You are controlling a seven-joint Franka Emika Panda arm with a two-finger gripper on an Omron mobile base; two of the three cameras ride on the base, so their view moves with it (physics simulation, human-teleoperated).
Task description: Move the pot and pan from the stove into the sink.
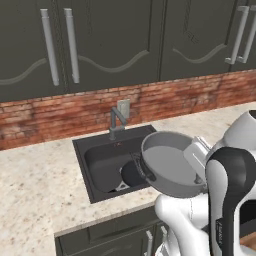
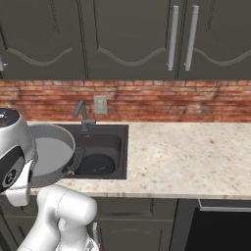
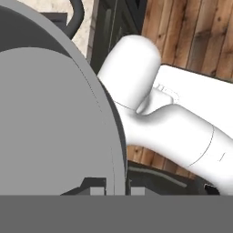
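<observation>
Pan (image 1: 131,175) is already in the sink (image 1: 95,160), lying on the basin floor toward its 4 o'clock corner in left base view. So step in hand = pot leg of the job, carry phase, release not yet done.

Pot (image 1: 170,162) is up in the air, tilted, mouth facing the cam, hanging over the sink's right/front edge and partly over the surface (image 1: 30,200). In right base view it sits at 9 o'clock of the basin, overlapping the rim.

Gripper (image 3: 114,190): jaws closed tight, pinching the pot wall at the rim. Hand view shows one tip inside, one outside. Grip is on the thin rim only, so my guess is the pot can swing.

Next move, as I read it: shift pot further over the basin centre, level it, lower, then let go. Needs care bc:
- pan already takes the front-right part of the basin floor; free room is toward the back-left, near the faucet (image 1: 117,122) side
- faucet stands at 12 o'clock of the basin, so keep the pot rim below/in front of it
- front sink edge is right under the pot now; dropping here risks landing on the rim or on the pan

Surface either side of the sink looks bare, so there's lateral room. Upper cabinets (image 1: 100,40) are well above, no issue.
</observation>
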